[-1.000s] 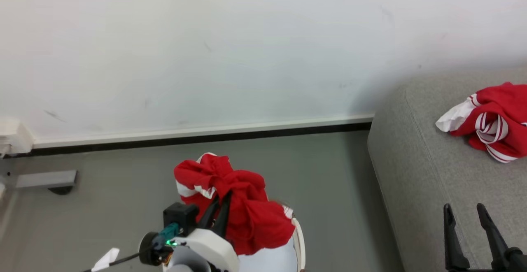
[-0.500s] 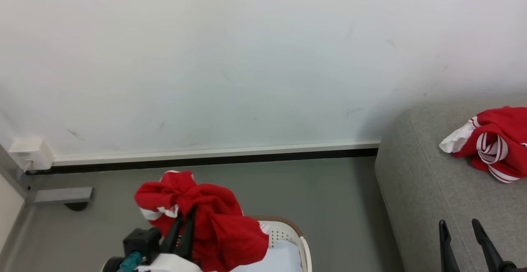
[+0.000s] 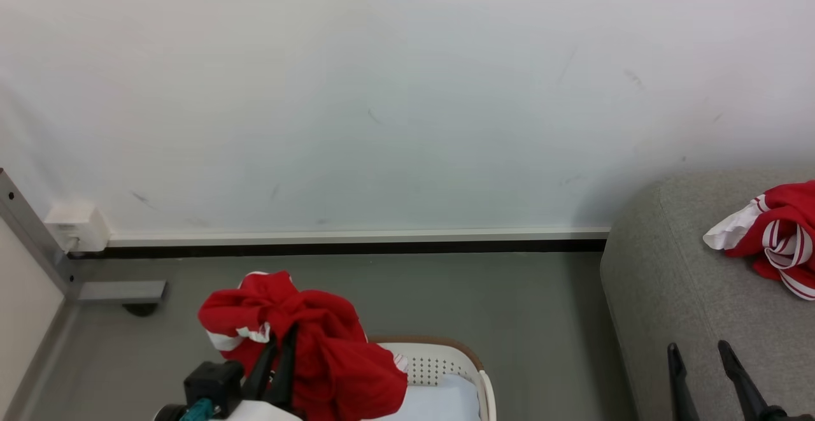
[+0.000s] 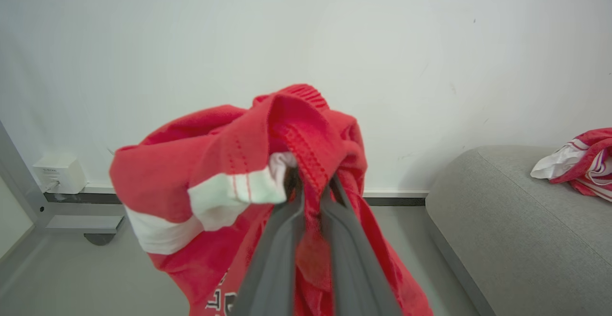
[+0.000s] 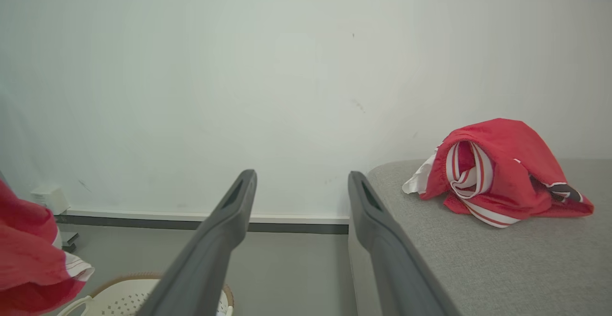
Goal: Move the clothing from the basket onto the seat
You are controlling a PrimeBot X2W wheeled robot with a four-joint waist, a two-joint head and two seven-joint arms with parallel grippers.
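My left gripper [image 3: 283, 339] stood at the lower left of the head view, its pale forearm at the bottom edge. The fingers pointed up the frame and were pinched almost together on a bunched red jersey [image 3: 318, 344], which hung over the left end of the basket [image 3: 449, 362] at bottom centre. My right gripper [image 3: 697, 346] rose from the lower right corner, fingers spread wide and empty, over the grey seat [image 3: 668, 293]. A second jersey [image 3: 780, 242] lay crumpled on the seat at the right edge.

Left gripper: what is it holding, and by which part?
The left gripper is shut on a red jersey, pinching a bunched fold beside its white trim.
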